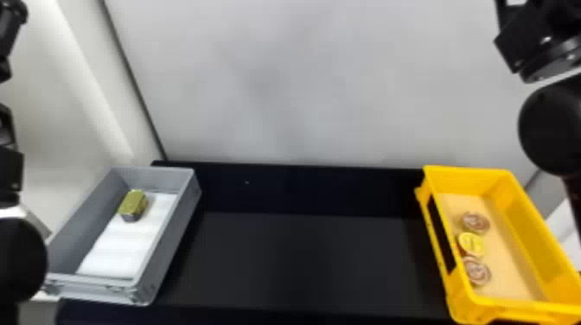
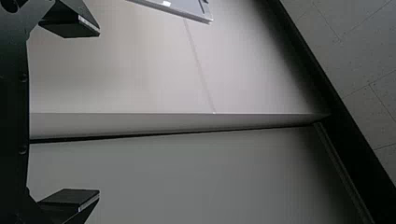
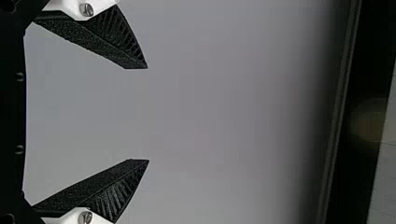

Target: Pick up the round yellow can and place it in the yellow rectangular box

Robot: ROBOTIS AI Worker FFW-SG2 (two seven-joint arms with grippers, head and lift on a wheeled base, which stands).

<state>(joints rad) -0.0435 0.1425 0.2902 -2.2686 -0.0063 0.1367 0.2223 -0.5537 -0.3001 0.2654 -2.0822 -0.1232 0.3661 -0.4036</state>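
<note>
Item one, my left gripper (image 1: 8,32): it is standing at the left edge of the head view, raised beyond the grey box, its two black fingers (image 2: 70,28) spreading wide, with pale wall surfaces showing between them in the left wrist view. Item two, my right gripper (image 1: 518,19): it is standing at the upper right, above the level of the yellow rectangular box (image 1: 534,229), its pointed, ribbed fingers (image 3: 88,39) also spreading wide before a plain grey surface. Item three, the round yellow can (image 1: 471,244): it is sitting inside the yellow rectangular box, towards the side facing the middle of the black table (image 1: 302,263). Items four and five, two round cans with brownish and pale tops: one (image 1: 476,222) is sitting just beyond the yellow one, the other (image 1: 477,272) just nearer, the three forming a row; whether they are touching I cannot tell. Item six, a grey box (image 1: 166,242), at the left, is holding a white liner (image 1: 123,253) and one angular, gold-topped tin (image 1: 133,204) towards its far end.
</note>
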